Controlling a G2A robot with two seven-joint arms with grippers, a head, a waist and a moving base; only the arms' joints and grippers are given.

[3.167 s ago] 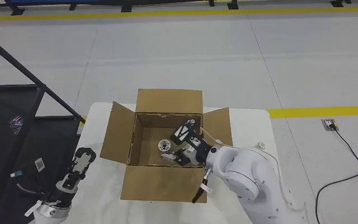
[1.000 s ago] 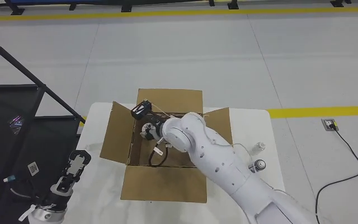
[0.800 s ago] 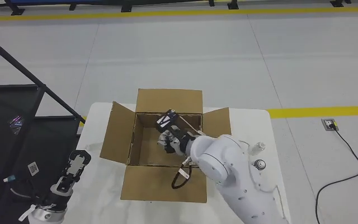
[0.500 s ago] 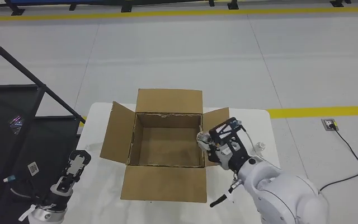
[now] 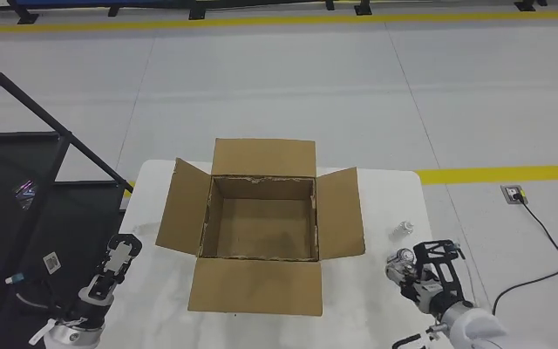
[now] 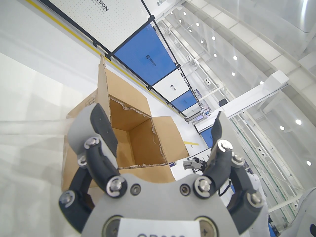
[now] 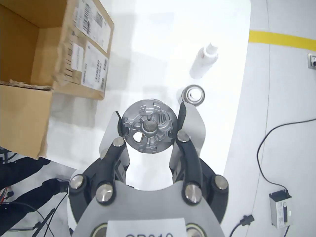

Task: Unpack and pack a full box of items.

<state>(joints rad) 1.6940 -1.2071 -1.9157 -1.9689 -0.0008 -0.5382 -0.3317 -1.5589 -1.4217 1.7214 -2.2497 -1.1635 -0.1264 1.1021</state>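
Note:
An open cardboard box (image 5: 261,286) stands mid-table, its inside bare brown in the top view. My right gripper (image 5: 410,272) hangs over the white table to the right of the box, shut on a round grey metal part (image 7: 148,129) with cut-outs and a hub. Just beyond the part, a small metal ring (image 7: 193,95) sits on the table, and past that a clear plastic bottle (image 7: 204,60) stands upright. My left gripper (image 6: 158,117) is open and holds nothing, raised at the table's front left (image 5: 118,259), facing the box (image 6: 138,134).
The box's four flaps (image 5: 341,215) fold outward; the right flap carries shipping labels (image 7: 90,50). The table's right edge (image 7: 243,75) runs close to the bottle and ring. A black frame and cloth (image 5: 39,188) stand left of the table.
The right arm lifted the metal part out of the box and carried it rightward to the table's right side. The left arm kept still.

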